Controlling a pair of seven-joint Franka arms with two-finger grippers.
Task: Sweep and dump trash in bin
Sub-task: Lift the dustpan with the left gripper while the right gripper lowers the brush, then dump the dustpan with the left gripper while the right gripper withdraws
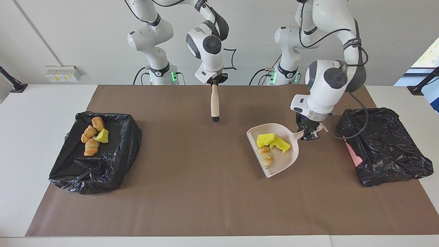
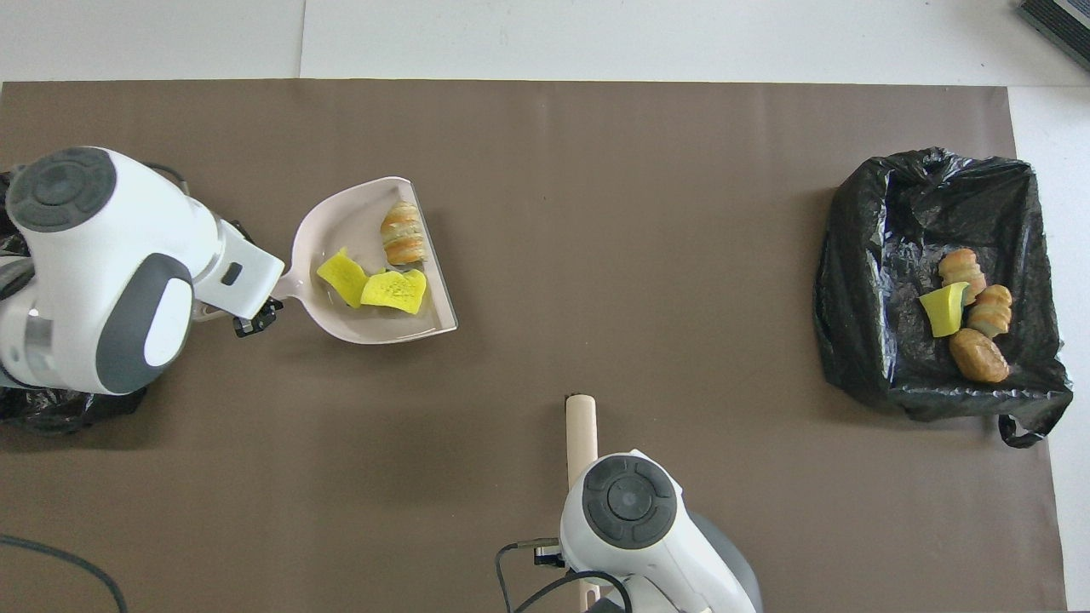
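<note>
- A white surface (image 1: 41, 103) carries a brown mat (image 1: 205, 192) over most of its top.
- A pale wall (image 1: 68, 34) rises at the robots' end.
- A socket strip (image 1: 61, 73) sits low on that wall, toward the right arm's end.
- A window (image 1: 427, 55) shows daylight toward the left arm's end.
</note>
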